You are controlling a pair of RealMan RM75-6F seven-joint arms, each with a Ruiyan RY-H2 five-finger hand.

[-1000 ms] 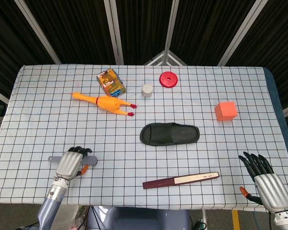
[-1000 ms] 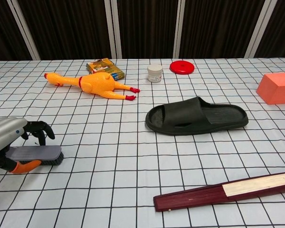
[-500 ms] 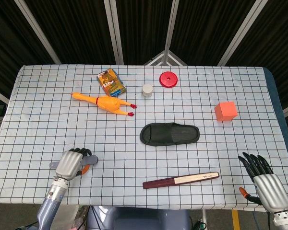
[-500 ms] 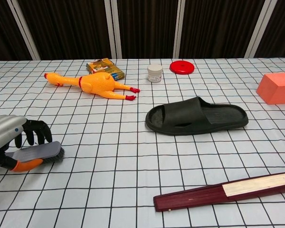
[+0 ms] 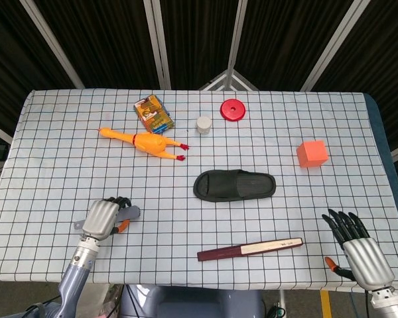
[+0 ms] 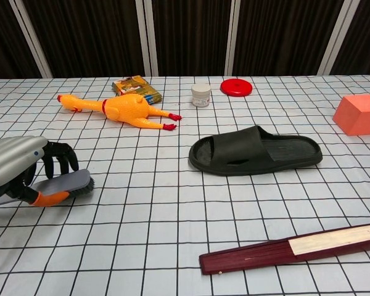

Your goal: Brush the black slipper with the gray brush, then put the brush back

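The black slipper [image 5: 234, 185] [image 6: 255, 151] lies on its sole in the middle of the table, toe to the left. My left hand [image 5: 103, 218] [image 6: 21, 169] holds the gray brush [image 5: 128, 214] [image 6: 68, 182] at the front left, lifted off the cloth, bristles down and its head pointing right. The slipper is well to the right of the brush. My right hand [image 5: 358, 248] hovers open at the front right corner, fingers spread, holding nothing.
A rubber chicken [image 5: 144, 141], a card box [image 5: 153, 113], a small white jar [image 5: 203, 124] and a red disc [image 5: 232, 109] lie at the back. An orange cube [image 5: 312, 153] stands right of the slipper. A folded fan [image 5: 249, 249] lies near the front edge.
My left hand has raised the brush off the cloth and carried it a little right and toward the slipper. The right hand has shifted slightly.
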